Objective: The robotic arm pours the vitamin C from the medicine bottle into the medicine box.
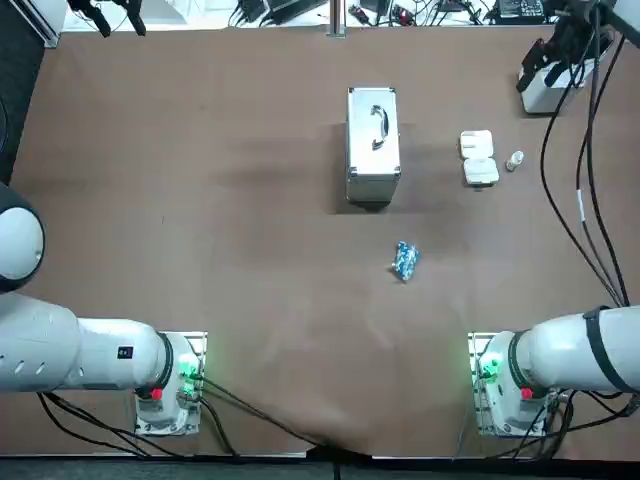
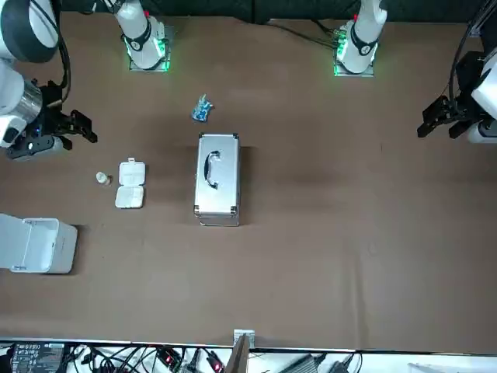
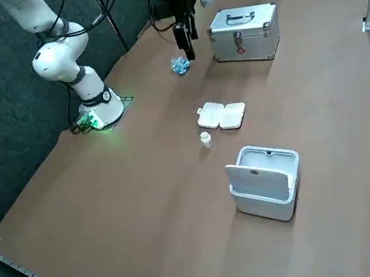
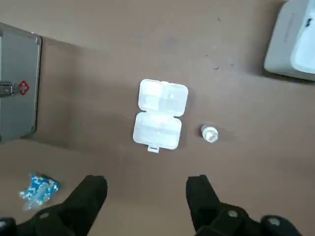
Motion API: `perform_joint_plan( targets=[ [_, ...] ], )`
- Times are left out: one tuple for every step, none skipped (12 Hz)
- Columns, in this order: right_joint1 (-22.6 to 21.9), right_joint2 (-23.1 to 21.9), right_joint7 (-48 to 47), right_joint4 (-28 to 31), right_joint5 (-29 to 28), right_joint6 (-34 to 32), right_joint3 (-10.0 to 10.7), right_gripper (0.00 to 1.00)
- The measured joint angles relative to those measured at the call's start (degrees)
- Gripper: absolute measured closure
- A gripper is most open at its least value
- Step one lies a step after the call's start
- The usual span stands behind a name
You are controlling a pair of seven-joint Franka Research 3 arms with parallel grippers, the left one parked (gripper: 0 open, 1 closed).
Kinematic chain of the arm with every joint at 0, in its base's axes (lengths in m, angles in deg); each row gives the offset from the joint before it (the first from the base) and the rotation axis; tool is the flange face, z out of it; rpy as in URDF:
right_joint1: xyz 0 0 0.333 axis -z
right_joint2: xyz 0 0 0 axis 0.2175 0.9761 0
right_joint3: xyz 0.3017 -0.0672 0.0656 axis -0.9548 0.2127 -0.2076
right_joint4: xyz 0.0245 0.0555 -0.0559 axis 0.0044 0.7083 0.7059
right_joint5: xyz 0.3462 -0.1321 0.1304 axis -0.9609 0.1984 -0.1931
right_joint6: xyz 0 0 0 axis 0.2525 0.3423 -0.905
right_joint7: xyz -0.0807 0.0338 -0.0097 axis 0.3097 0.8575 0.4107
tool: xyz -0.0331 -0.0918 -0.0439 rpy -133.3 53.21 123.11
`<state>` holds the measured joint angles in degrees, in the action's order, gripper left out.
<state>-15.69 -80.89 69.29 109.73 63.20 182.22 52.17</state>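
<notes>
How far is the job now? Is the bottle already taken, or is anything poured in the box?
Done: the pill box already lies open on the table. In hand: nothing; the right hand hangs open above the table, apart from both things. Left: the small bottle stands beside the box, not yet grasped, so grasping, lifting and pouring all remain.

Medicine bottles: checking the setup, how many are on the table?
1. The small clear medicine bottle stands beside the open white plastic pill box; the open right gripper hovers nearby.
</notes>
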Motion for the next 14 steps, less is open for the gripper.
perform_joint_plan(
  targets=[
    [0.01,0.07,-0.50,-1.90,0.64,-1.93,-0.07,0.00],
    [0.08,0.25,-0.78,-4.04,1.03,-4.11,-0.05,0.00],
    [0.19,0.57,-0.95,-6.52,1.29,-6.62,-0.01,0.00],
    [0.34,1.01,-1.42,-9.06,1.40,-9.06,0.03,0.00],
    [0.54,1.45,-2.92,-11.42,1.47,-11.17,0.05,0.00],
    [0.65,1.84,-5.24,-13.39,1.66,-12.82,0.05,0.00],
    [0.66,2.14,-7.63,-14.80,1.99,-13.92,-0.04,0.00],
    [0.65,2.39,-9.69,-15.89,2.27,-14.68,-0.38,0.00],
    [0.64,2.56,-11.70,-16.79,2.45,-15.32,-0.85,0.00],
    [0.63,2.77,-15.09,-18.51,2.59,-16.03,-1.55,0.00],
    [0.64,2.86,-15.67,-19.31,2.59,-16.16,-1.64,0.00],
    [0.65,2.96,-15.99,-19.95,2.59,-16.21,-1.64,0.00],
    [0.69,3.07,-16.14,-20.40,2.59,-16.21,-1.63,0.00],
    [0.74,3.16,-16.34,-20.68,2.59,-16.21,-1.60,0.00]
  ],
)
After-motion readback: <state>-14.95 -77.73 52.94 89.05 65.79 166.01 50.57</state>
